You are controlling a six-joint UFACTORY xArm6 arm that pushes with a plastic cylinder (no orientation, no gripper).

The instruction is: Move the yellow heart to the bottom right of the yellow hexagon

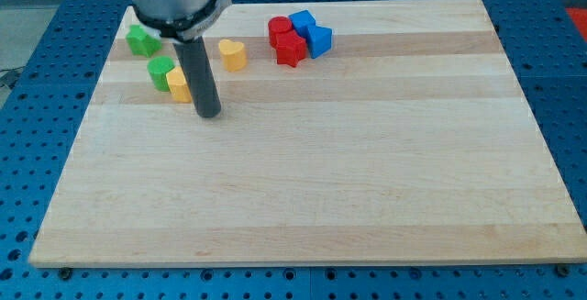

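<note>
The yellow heart (233, 54) lies near the view's top, left of centre. The yellow hexagon (178, 86) sits lower and to the left, touching a green block (161, 72) on its upper left; the rod partly hides its right side. My tip (209, 114) rests on the board just right of and slightly below the yellow hexagon, and below-left of the yellow heart. The rod rises from there toward the view's top.
A green star-like block (142, 40) lies at the top left. Two red blocks (286, 41) and two blue blocks (312, 32) cluster at the top centre. The wooden board (321, 181) lies on a blue perforated table.
</note>
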